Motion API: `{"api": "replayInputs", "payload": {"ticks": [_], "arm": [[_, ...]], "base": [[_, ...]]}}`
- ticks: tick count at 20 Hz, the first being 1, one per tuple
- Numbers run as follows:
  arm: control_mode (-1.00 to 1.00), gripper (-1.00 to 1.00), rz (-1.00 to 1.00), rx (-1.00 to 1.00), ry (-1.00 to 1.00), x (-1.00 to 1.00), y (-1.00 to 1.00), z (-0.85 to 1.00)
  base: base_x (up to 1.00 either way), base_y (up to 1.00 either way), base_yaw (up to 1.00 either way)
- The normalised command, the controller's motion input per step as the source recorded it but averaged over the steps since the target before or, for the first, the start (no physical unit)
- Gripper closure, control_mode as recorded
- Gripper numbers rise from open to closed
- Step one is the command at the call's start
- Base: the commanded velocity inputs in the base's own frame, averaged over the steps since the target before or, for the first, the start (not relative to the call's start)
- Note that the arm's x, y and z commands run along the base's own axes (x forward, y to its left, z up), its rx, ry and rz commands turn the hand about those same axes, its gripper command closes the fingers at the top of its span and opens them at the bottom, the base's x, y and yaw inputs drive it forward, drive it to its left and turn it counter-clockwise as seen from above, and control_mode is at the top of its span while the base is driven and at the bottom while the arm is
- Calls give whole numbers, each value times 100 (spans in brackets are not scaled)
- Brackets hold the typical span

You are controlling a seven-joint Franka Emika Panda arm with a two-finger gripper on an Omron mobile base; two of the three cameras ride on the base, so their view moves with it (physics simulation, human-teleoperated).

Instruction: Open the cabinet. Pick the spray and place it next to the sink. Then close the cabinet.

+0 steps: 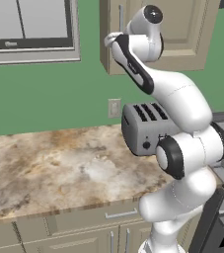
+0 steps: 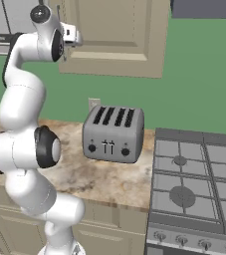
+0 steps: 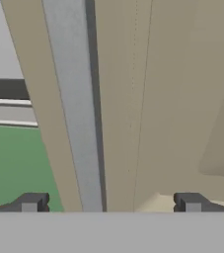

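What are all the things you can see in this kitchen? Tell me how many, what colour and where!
cabinet: one, beige, on the wall above the counter, door shut
handle: one, silver bar, upright on the cabinet door, between the open fingers
toaster: one, silver-grey with four slots, on the counter by the stove
counter: one, brown marbled, below the cabinet
stove: one, grey burners, right of the toaster
wall outlet: one, pale, on the green wall
gripper: one, dark fingertips, open, up at the handle
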Motion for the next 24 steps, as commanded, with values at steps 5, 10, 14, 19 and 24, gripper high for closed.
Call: {"api": "replayInputs", "payload": {"ticks": [5,10,14,19,24], "arm": [[-100,-100,0,0,-2,14,0,-3],[-100,-100,0,0,-3,16,0,-5],[-100,-100,0,0,-4,19,0,-9],[-100,-100,0,0,-6,16,0,-10],[-100,-100,0,0,-1,2,0,0]], "base": [[0,0,0],[0,0,0],[0,0,0],[0,0,0],[0,0,0]]}}
